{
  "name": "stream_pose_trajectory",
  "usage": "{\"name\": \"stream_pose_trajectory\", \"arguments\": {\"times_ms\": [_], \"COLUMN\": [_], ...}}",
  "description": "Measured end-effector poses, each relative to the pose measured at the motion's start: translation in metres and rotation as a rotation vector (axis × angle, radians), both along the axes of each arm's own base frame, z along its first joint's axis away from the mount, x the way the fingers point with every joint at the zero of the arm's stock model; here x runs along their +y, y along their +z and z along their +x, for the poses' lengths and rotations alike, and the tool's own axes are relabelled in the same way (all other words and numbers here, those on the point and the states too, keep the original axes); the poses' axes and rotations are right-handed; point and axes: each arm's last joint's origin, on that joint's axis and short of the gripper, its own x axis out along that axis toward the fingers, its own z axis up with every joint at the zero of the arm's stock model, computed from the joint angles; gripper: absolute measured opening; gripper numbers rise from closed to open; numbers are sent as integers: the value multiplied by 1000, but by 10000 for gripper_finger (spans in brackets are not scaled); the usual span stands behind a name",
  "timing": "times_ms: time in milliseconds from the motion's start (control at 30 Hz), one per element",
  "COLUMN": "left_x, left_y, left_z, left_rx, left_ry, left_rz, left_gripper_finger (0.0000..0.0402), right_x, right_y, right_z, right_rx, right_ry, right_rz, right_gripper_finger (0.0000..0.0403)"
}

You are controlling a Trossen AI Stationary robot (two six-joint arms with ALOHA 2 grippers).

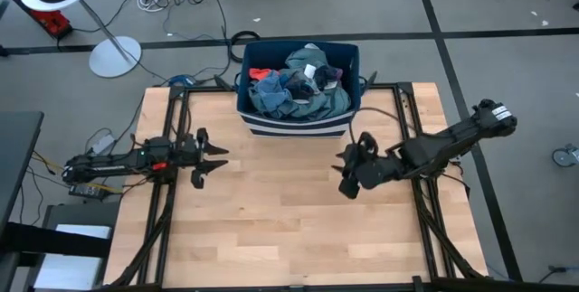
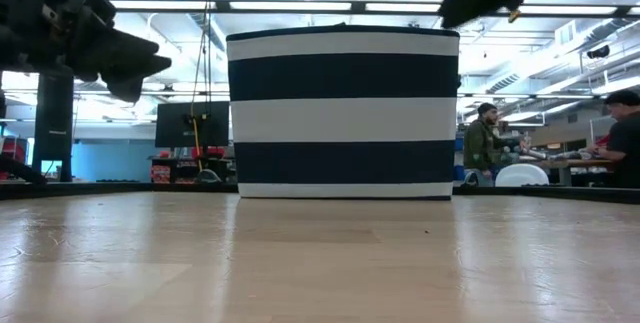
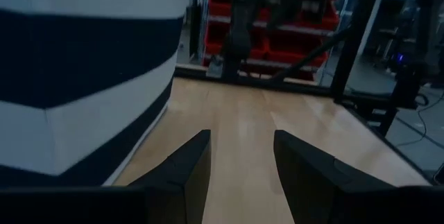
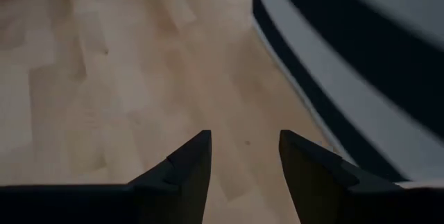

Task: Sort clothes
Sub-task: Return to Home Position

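Observation:
The clothes point(image 1: 298, 84) lie piled inside a navy bin with white stripes point(image 1: 294, 126) at the table's far middle: teal-grey and blue cloth, a red piece point(image 1: 262, 74) and dark pieces. In the low view the bin's wall point(image 2: 343, 113) hides them. My left gripper point(image 1: 213, 159) hovers open to the left of the bin, pointing level toward the right, with nothing between its fingers point(image 3: 243, 141). My right gripper point(image 1: 347, 171) hangs open over the table just right of the bin's near corner, tipped downward, and it too holds nothing point(image 4: 245, 141).
Bare wooden tabletop point(image 1: 271, 229) spreads between the grippers and the near edge. Black frame rails point(image 1: 163, 229) run along both sides of the table. A lamp stand point(image 1: 115, 55) and cables lie on the floor beyond. People point(image 2: 485, 138) sit in the room behind.

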Motion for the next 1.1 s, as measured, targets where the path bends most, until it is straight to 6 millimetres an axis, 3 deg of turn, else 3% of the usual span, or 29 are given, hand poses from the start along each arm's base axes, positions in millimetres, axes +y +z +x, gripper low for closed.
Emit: {"name": "stream_pose_trajectory", "arguments": {"times_ms": [200, 467, 767, 1100], "left_x": [0, -1, -2, -2], "left_y": [2, 2, 3, 3], "left_z": [-2, -2, -2, -2], "left_rx": [-30, -32, -39, -39], "left_ry": [-3, -15, -61, -69], "left_rz": [2, -46, -73, -80], "left_gripper_finger": [163, 163, 163, 163], "right_x": [1, -10, -13, -31], "right_y": [-50, -99, -128, -158], "right_z": [5, 1, -13, -27], "right_rx": [-74, -170, -172, -228], "right_ry": [45, 90, -24, 143], "right_rz": [10, 62, 217, 180], "right_gripper_finger": [169, 165, 164, 164]}}
